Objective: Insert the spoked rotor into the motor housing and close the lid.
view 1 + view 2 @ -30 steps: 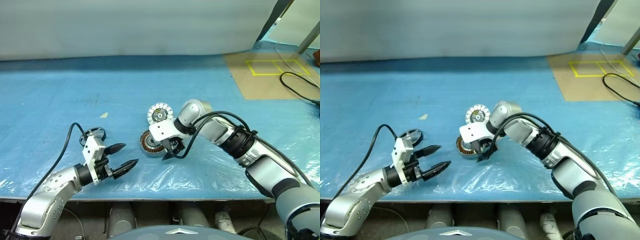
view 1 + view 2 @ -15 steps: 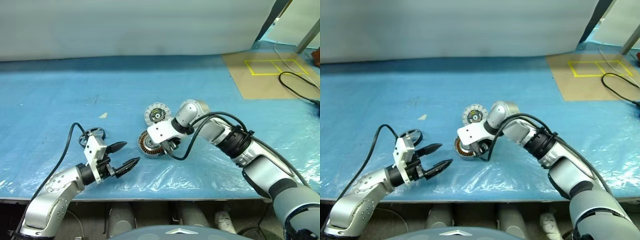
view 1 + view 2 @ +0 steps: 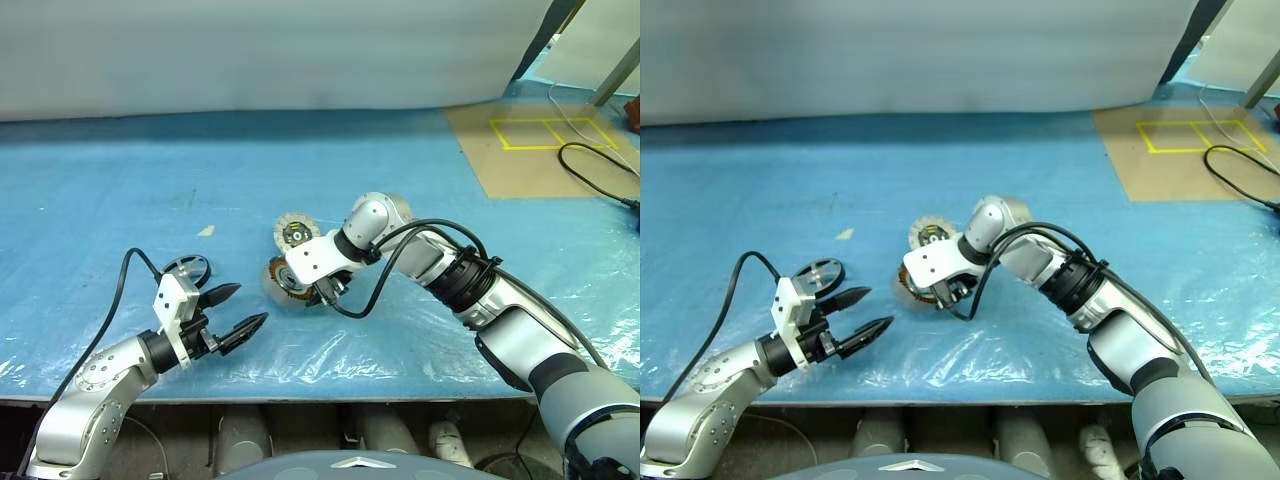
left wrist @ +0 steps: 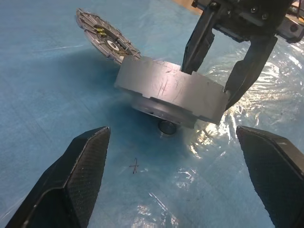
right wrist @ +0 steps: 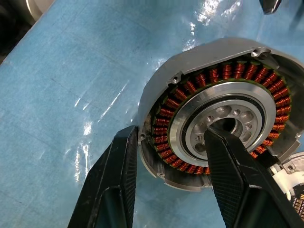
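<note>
Two claws: right claw (image 5: pixel 166 180) clamps motor housing (image 5: pixel 223 109) wall; left claw (image 3: pixel 243 309) wide, empty.

A blue plastic sheet (image 3: pixel 150 190) covers the work surface. At the far right lies a brown board (image 3: pixel 535 150) with yellow tape lines (image 3: pixel 545 135) and a black cable (image 3: pixel 595 170).

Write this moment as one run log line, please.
right gripper: shut on motor housing, one finger in central hole, one outside rim | housing: tilted | left gripper: open, holding nothing | spoked rotor: on table | lid: beside housing
</note>
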`<state>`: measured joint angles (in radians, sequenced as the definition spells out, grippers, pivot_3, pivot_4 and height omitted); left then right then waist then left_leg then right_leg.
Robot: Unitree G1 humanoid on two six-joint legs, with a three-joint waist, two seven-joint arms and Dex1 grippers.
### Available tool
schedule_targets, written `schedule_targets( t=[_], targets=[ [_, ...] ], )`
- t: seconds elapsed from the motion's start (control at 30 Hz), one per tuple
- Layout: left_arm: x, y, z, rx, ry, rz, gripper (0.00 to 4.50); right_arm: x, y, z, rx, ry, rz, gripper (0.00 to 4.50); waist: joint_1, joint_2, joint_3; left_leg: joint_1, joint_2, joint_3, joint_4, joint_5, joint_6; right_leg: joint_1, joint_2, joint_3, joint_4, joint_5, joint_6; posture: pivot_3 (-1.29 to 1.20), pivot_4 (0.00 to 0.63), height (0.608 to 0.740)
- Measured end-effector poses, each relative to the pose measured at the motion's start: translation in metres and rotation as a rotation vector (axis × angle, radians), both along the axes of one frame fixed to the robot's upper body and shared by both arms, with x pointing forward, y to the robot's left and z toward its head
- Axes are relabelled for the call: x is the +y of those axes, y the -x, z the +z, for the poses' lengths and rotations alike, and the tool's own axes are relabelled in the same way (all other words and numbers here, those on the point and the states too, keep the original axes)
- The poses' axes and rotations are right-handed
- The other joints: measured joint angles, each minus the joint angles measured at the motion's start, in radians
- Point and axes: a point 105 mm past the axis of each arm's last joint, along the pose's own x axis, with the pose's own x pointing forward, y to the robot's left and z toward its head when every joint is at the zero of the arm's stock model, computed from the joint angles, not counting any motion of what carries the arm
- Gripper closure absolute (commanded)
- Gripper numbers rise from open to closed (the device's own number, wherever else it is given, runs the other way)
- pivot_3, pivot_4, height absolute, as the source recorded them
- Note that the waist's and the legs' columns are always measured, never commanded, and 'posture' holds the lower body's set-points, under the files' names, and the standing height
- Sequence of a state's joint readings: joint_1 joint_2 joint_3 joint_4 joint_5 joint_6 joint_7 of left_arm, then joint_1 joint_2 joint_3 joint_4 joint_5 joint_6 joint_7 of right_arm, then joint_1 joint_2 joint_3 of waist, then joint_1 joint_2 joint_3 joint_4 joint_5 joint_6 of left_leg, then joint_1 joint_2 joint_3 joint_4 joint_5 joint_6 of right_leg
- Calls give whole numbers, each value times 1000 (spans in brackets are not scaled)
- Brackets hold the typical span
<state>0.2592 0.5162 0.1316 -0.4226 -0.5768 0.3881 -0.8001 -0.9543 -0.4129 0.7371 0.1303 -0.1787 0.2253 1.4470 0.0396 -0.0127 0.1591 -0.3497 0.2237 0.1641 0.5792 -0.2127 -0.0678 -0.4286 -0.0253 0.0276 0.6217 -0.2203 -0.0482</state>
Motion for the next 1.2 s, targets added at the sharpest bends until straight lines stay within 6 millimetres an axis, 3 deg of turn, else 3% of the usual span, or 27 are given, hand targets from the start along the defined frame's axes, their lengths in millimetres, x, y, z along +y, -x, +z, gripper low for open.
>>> schedule_targets(
  t=[0.13,0.33,0.77,0.93,1.2],
  targets=[
    [0,5,-3,16,6,11,0,6,-3,6,-74,-5,52,2628,-1,0,0,-1,0,1,0,0,0,-1,0,0,0,0,0,0,150,740],
    [-2,7,-2,13,11,21,0,16,-10,-10,-108,10,76,2628,-2,0,0,-1,0,1,0,0,0,-2,0,0,0,0,0,0,150,740],
    [-4,14,-4,31,18,31,0,22,-14,-11,-173,24,145,2628,-2,-1,0,0,0,1,0,-1,1,-1,0,0,1,0,0,0,150,740],
    [-5,11,-1,16,19,24,0,15,-18,-9,-183,41,155,2628,0,-1,0,-1,0,1,0,-1,1,-1,0,0,1,0,0,0,150,740],
    [-8,4,2,-2,22,7,0,-13,-23,-1,-180,101,138,2628,0,-1,0,-1,0,1,0,-1,1,-2,0,0,1,0,0,0,150,740]
  ],
)
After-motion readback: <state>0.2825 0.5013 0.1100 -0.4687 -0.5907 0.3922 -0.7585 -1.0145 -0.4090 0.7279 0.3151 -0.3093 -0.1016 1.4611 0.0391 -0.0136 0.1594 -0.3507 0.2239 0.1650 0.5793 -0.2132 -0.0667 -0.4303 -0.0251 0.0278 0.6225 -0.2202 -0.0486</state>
